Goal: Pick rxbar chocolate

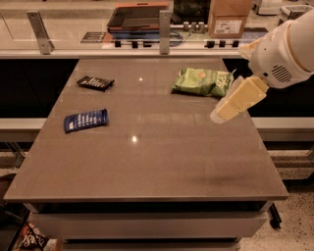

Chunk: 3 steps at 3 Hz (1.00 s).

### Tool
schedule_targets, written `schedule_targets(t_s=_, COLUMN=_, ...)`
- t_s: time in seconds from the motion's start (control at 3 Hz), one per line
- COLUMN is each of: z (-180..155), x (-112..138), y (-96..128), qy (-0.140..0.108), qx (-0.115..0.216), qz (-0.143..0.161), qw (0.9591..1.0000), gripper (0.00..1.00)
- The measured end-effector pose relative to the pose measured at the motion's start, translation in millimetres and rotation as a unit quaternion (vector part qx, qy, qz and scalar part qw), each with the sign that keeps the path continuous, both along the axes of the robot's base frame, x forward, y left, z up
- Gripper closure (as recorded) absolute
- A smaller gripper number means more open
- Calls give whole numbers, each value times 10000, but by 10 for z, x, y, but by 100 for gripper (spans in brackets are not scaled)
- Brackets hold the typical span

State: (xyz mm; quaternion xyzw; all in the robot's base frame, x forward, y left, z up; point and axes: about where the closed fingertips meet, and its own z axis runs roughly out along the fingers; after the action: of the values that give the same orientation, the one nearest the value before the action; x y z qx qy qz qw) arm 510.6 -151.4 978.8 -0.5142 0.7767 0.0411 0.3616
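The rxbar chocolate (95, 83) is a small flat dark bar with pale lettering. It lies at the far left of the grey table (147, 162). My gripper (219, 116) hangs from the white arm at the right side. It is above the table's right part, just in front of the green bag (202, 82), and far to the right of the rxbar. Nothing is seen in it.
A blue-wrapped bar (86, 120) lies at the left of the table, in front of the rxbar. The green crinkly bag lies at the far right. A counter with a glass guard, a tray (140, 14) and a cardboard box (229, 17) runs behind the table.
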Motion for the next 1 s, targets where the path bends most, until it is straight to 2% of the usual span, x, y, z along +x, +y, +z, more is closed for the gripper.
schedule_targets(t_s=0.67, z=-34, x=368, y=94, qy=-294, qx=438, qz=17, qw=9986, gripper=0)
schedule_targets(t_s=1.0, z=-37, x=669, y=297, qy=-554, qx=881, qz=66, qw=9945, gripper=0)
